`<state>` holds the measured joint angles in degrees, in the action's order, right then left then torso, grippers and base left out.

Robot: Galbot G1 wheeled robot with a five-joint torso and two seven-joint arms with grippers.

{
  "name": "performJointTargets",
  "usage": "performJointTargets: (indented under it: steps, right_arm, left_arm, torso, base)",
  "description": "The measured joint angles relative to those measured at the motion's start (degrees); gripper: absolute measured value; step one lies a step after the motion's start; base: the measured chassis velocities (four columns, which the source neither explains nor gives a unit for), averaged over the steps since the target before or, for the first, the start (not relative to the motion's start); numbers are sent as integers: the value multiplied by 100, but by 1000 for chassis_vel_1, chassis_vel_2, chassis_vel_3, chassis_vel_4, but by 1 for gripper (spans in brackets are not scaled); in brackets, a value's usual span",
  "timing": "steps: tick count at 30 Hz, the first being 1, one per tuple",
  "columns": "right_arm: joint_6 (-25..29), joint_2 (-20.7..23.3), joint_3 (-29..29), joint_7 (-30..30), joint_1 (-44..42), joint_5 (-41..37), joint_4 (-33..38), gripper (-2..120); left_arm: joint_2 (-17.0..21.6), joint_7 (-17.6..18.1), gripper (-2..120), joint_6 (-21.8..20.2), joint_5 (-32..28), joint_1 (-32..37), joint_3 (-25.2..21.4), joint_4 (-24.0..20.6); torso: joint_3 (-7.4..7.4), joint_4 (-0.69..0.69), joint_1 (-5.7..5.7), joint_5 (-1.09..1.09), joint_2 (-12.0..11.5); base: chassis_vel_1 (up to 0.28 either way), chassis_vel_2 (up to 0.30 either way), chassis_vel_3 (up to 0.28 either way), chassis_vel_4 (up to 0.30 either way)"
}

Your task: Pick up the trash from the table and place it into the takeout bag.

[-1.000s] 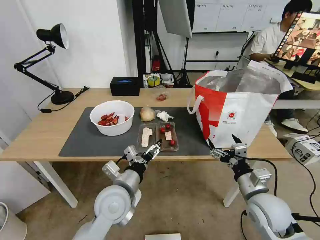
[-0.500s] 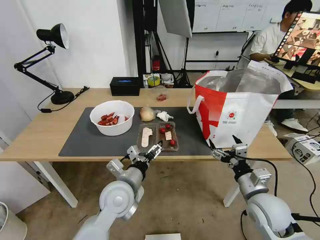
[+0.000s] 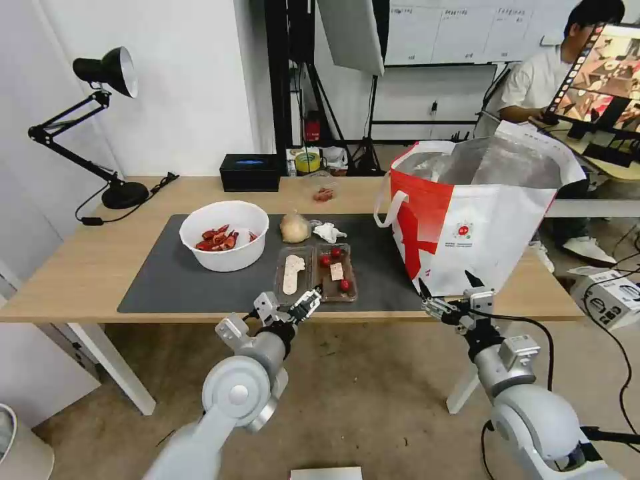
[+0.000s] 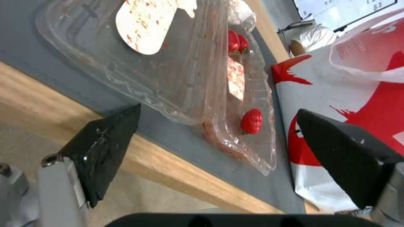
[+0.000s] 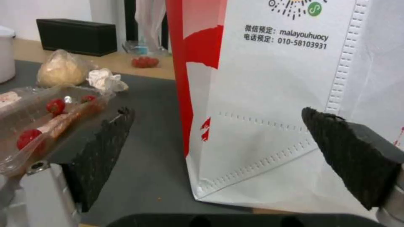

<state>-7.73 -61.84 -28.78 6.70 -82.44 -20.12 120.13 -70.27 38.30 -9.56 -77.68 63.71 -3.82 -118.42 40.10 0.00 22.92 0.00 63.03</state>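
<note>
On the dark mat of the table lie a white bowl of red scraps, a beige wrapped lump, a crumpled tissue and a clear hinged tray with strawberries. My left gripper is open at the table's near edge, just short of the tray, with nothing between its fingers. The takeout bag stands open on the right. My right gripper hangs open in front of the bag's lower corner, holding nothing.
A small clear tub with red bits, a black box and a desk lamp stand along the table's back. A person sits at another desk behind the bag. The floor lies below the table's front edge.
My left arm has swung slightly right and its gripper has crept a little closer to the tray's near edge. The right arm and the things on the table have not moved.
</note>
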Motion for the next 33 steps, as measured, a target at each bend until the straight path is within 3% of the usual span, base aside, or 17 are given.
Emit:
performJointTargets:
  steps: [15,33]
  right_arm:
    - [25,-73,15,0,12,21,-70,100]
    - [36,-119,89,-2,22,72,-114,100]
  left_arm:
    - [-84,259,100,59,-225,-144,-39,93]
    - [-46,316,100,217,-221,-99,-156,-4]
  torso:
    - [0,-2,-1,0,2]
    - [3,2,1,0,-1]
  base:
    - [0,0,0,0]
    - [0,0,0,0]
